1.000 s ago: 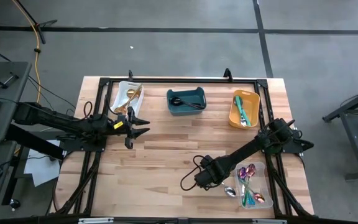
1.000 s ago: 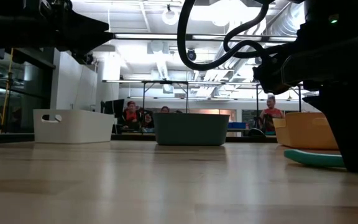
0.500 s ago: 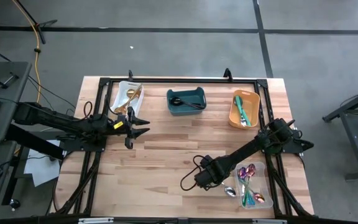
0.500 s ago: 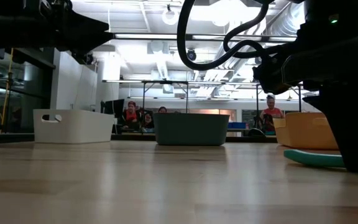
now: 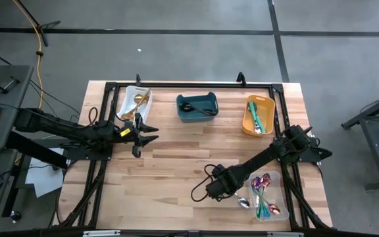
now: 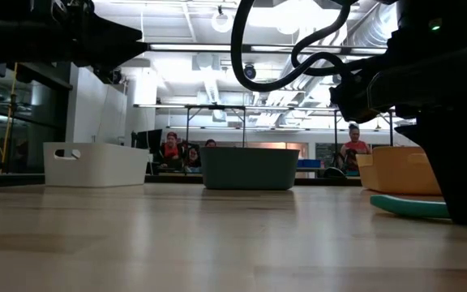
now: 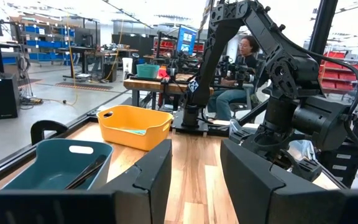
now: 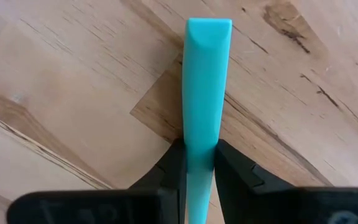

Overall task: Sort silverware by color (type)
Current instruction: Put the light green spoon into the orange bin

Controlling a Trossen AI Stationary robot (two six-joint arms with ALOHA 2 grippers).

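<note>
My right gripper point(image 8: 199, 155) points down near the table's front right point(image 5: 217, 189) and is shut on a teal-handled utensil point(image 8: 207, 74). That handle shows low over the wood in the low view point(image 6: 412, 208). My left gripper point(image 5: 147, 131) hovers open at the left with nothing between its fingers point(image 7: 194, 180). Gold pieces lie in the white bin point(image 5: 135, 102). Black ones are in the teal bin point(image 5: 197, 107), and teal-handled ones in the orange bin point(image 5: 258, 115). Iridescent purple ones fill the clear bin point(image 5: 268, 196). The silver spoon point(image 5: 243, 203) head of the utensil in my right gripper shows beside it. My right gripper pinches the teal handle point(image 8: 201, 140) between its two fingers point(image 8: 173, 163), some way back from the handle's free end point(image 8: 209, 28). The fingers come from above, pointing down, and lie across the handle. The utensil lies level at the table top; whether it touches the wood I cannot tell.
The three coloured bins stand in a row along the far edge, and the clear bin sits at the front right. Bare wood lies across the middle and front left point(image 5: 156, 178). A black cable point(image 5: 199, 191) loops beside my right gripper. People sit in the room beyond the table point(image 6: 171, 148).
</note>
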